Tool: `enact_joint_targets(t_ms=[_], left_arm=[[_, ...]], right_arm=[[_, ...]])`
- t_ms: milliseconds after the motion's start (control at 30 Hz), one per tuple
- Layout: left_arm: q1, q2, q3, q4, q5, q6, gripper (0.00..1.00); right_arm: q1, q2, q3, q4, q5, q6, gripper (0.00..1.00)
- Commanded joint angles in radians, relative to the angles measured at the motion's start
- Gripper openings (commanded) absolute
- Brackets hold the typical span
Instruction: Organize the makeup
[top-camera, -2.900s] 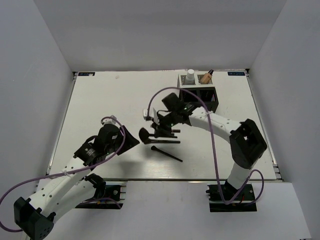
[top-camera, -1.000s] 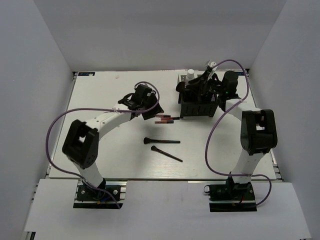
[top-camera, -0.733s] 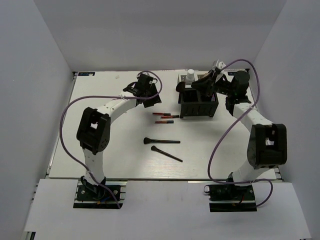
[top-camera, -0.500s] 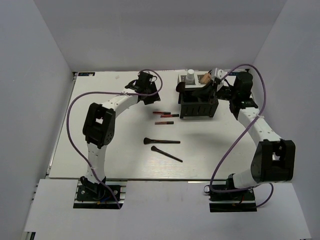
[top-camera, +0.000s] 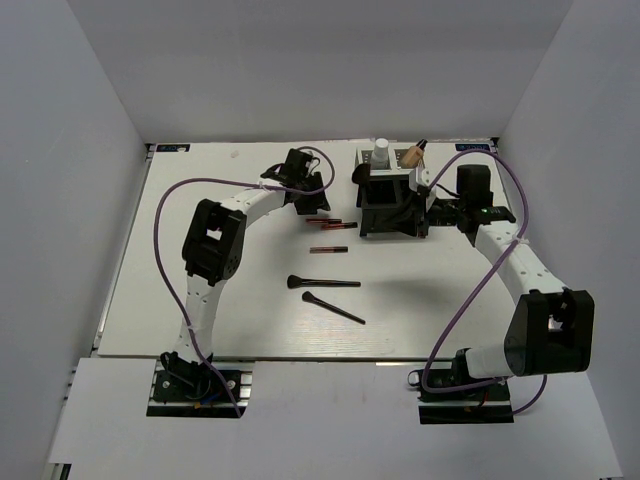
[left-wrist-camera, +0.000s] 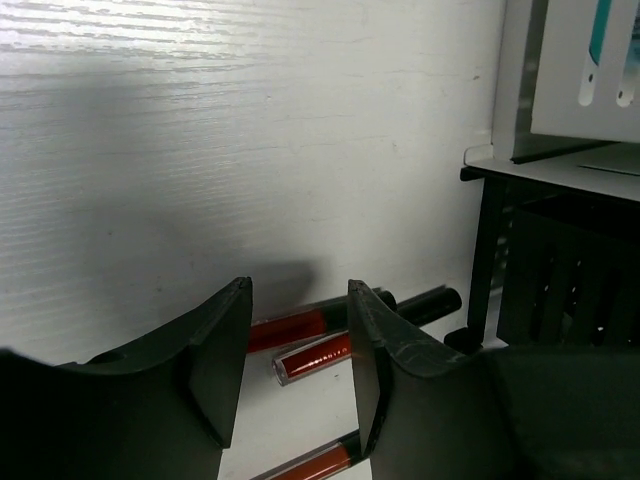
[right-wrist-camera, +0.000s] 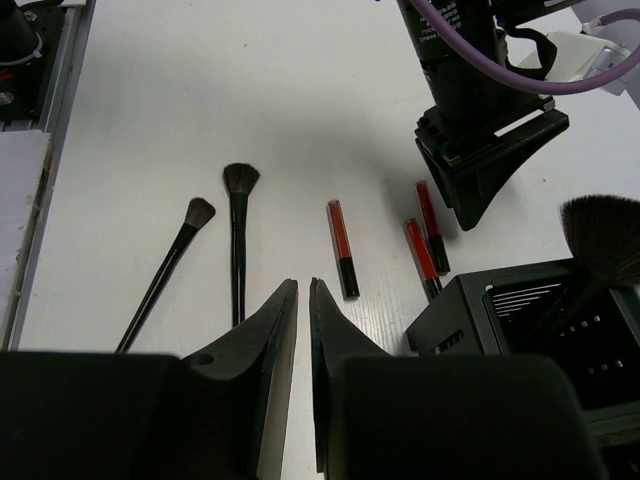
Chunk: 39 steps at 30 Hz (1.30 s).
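Note:
Three red/black lip gloss tubes lie on the table just left of the black mesh box (top-camera: 372, 212). My left gripper (top-camera: 312, 204) is open and empty, low over them; in the left wrist view its jaws (left-wrist-camera: 298, 300) straddle one tube (left-wrist-camera: 312, 359), with another (left-wrist-camera: 290, 329) behind it. Two black brushes (top-camera: 322, 283) lie nearer the front. A white-capped bottle (top-camera: 381, 155) and a tan bottle (top-camera: 411, 155) stand in the box's back compartments. A brush head (right-wrist-camera: 598, 232) sticks out of the box. My right gripper (top-camera: 437, 211) is shut and empty, over the front of the box. No white jar shows.
The right wrist view shows the two brushes (right-wrist-camera: 238, 240), the lip gloss tubes, the left gripper (right-wrist-camera: 480, 160) and the box corner (right-wrist-camera: 470, 310). White walls enclose the table on three sides.
My right gripper has pulled back from above the box to its front side, empty; a brush stands in the box. My left gripper has moved right and down onto the lip gloss tubes.

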Motion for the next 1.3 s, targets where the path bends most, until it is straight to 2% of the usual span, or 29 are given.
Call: enact_joint_targets(t_ms=[0, 200, 300, 433, 500, 633, 667, 733, 900, 933, 1067, 1267], left_arm=[[0.000, -0.020, 0.035, -0.007, 0.049, 0.045, 0.53], [0.000, -0.022, 0.010, -0.013, 0.072, 0.061, 0.53], [0.000, -0.032, -0.010, -0.009, 0.081, 0.067, 0.53], [0.000, -0.040, -0.025, -0.012, 0.084, 0.073, 0.53], [0.000, -0.045, -0.030, -0.009, 0.086, 0.074, 0.53], [0.000, -0.048, -0.028, -0.010, 0.086, 0.074, 0.54], [0.000, -0.048, -0.028, -0.013, 0.084, 0.074, 0.54], [0.000, -0.048, -0.030, -0.013, 0.084, 0.074, 0.54], [0.000, -0.054, -0.040, -0.013, 0.081, 0.071, 0.54], [0.000, -0.057, -0.043, -0.013, 0.080, 0.068, 0.54], [0.000, -0.060, -0.056, -0.012, 0.081, 0.064, 0.54], [0.000, -0.068, -0.071, -0.007, 0.081, 0.059, 0.54]], right_arm=[[0.003, -0.027, -0.001, -0.030, -0.017, -0.029, 0.16], [0.005, -0.032, 0.012, -0.039, -0.015, -0.036, 0.19], [0.002, -0.030, 0.034, -0.094, -0.023, -0.082, 0.26], [0.014, -0.018, 0.068, -0.235, -0.036, -0.237, 0.35], [0.029, -0.007, 0.089, -0.358, -0.030, -0.321, 0.37], [0.077, 0.016, 0.098, -0.612, 0.009, -0.633, 0.44], [0.089, 0.025, 0.095, -0.695, 0.022, -0.672, 0.46], [0.140, 0.032, 0.060, -0.742, 0.071, -0.742, 0.49], [0.264, 0.025, -0.058, -0.636, 0.179, -0.665, 0.48], [0.319, 0.022, -0.078, -0.604, 0.198, -0.642, 0.46], [0.446, 0.016, -0.162, -0.432, 0.322, -0.414, 0.44], [0.629, 0.048, -0.182, -0.118, 0.509, -0.071, 0.46]])
